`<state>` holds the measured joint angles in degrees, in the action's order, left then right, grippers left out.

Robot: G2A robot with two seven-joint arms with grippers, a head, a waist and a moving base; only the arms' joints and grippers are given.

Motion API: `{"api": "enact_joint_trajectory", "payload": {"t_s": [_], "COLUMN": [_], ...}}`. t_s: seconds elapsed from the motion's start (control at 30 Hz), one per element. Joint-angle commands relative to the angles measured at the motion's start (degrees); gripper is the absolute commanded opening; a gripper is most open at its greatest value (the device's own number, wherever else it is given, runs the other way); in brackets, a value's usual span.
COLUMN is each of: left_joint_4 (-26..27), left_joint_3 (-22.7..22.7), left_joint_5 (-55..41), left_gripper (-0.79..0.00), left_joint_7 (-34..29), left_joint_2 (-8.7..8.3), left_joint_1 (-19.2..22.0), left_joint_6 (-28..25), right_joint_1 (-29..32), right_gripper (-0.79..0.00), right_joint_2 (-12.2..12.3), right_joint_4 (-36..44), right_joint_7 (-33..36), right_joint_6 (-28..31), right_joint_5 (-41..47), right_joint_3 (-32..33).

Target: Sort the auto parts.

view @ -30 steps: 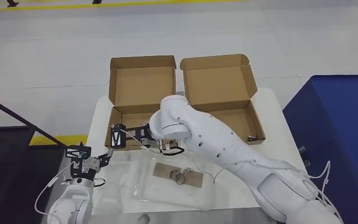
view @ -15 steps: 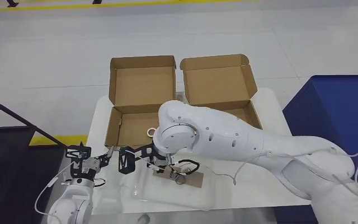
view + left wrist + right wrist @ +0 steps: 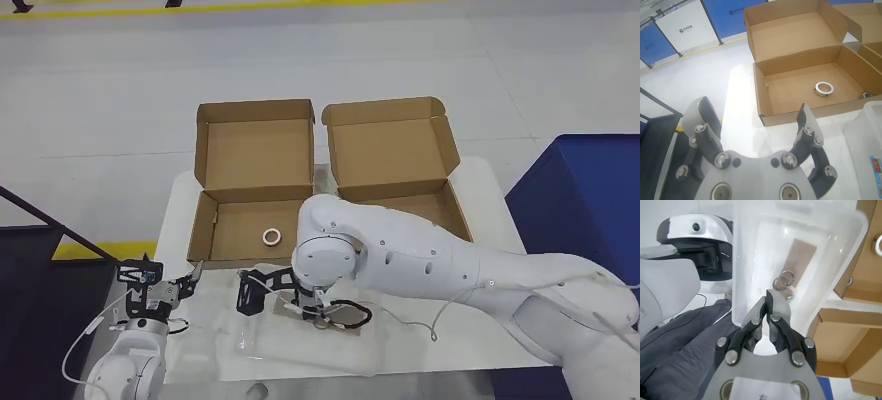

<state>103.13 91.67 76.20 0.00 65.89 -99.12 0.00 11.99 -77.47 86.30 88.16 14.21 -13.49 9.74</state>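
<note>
- Top view: your bench (image 3: 485,185) carries two open cardboard boxes side by side along its far side, the left box (image 3: 202,225) and the right box (image 3: 440,210), each with its lid standing up behind it.
- A pale ring (image 3: 270,237) lies flat on the left box's floor, apart from every wall.
- The clear bin (image 3: 300,350) sits in front of the boxes, near the bench's front edge. The right arm (image 3: 400,262) stretches over the right box's front and across the bin, so the room above the bin is tight.
- The left pincer (image 3: 190,279) hangs at the bench's left edge, apart from the bin, with bare bench between it and the left box. A blue cabinet (image 3: 590,210) stands close off the bench's right edge.
- Left wrist view: you see the left pincer spread wide, with nothing in it. Open bench runs ahead to the left box's front wall, and the bin's corner stands just beside that wall.
- A dark round part (image 3: 866,94) lies in the box's front corner on the right box's side.
- Right wrist view: the right pincer (image 3: 767,294) is pressed together with nothing between its tips, over the bin's opening.
- Two metal rings (image 3: 786,278) overlap just beyond the tips, with a small screw (image 3: 790,298) beside them. A brown card (image 3: 803,256) shows through the bin's floor.
- The bin's rim runs close along the boxes' front walls.
</note>
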Motion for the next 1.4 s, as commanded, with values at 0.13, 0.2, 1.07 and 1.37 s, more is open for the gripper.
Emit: {"api": "enact_joint_trajectory", "payload": {"t_s": [0.13, 0.2, 1.07, 1.37], "left_joint_4": [0.0, 0.0, 0.0, 0.0], "left_joint_3": [0.0, 0.0, 0.0, 0.0], "left_joint_5": [0.0, 0.0, 0.0, 0.0], "left_gripper": [0.0, 0.0, 0.0, 0.0], "left_joint_7": [0.0, 0.0, 0.0, 0.0], "left_joint_2": [0.0, 0.0, 0.0, 0.0], "left_joint_1": [0.0, 0.0, 0.0, 0.0], "left_joint_6": [0.0, 0.0, 0.0, 0.0], "right_joint_1": [4.3, 5.0, 6.4, 7.9], "right_gripper": [-0.785, -0.785, -0.785, -0.785], "right_joint_2": [-1.2, -1.9, -5.0, -4.8], "right_joint_4": [-5.8, -7.1, -9.0, -9.1], "right_joint_7": [-0.2, -0.2, -0.2, -0.2], "right_joint_6": [1.4, 1.7, -1.7, -2.2], "right_joint_5": [-1.7, -2.0, -10.7, -11.8], "right_joint_3": [0.0, 0.0, 0.0, 0.0]}}
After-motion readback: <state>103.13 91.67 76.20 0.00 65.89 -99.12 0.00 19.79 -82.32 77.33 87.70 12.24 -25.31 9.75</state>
